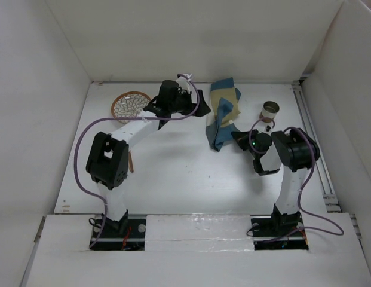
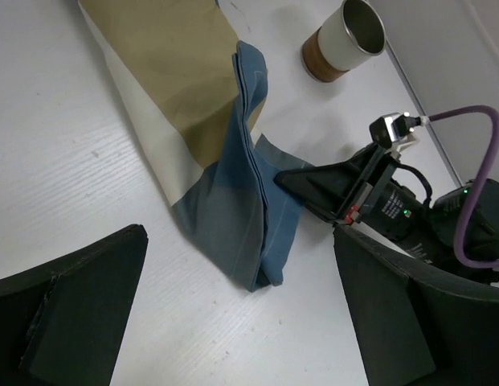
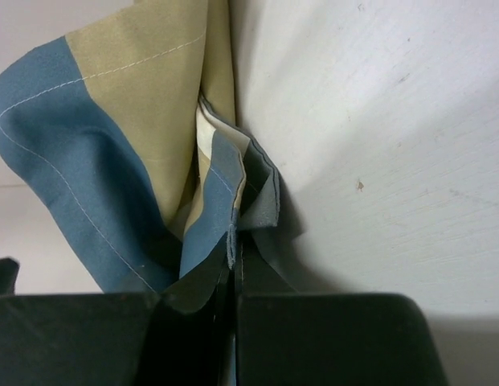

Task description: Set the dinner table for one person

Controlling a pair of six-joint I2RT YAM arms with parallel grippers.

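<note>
- Woven round mat sits far left, by the back wall.
- Dinner table: rigid, flat, matte and fixed. It is a surface to lay things on, not to grasp, with bare room at centre front.
- Left gripper hovers with jaws wide and nothing in them, beside the cloth.
- Blue-and-beige placemat lies crumpled at back centre. It looks light and limp and will likely drape and drag; best taken at a hem corner.
- Right gripper is pinched tight on the placemat's bunched near edge.
- Cup stands near on the right, with the side wall beyond, so pull toward the front.
</note>
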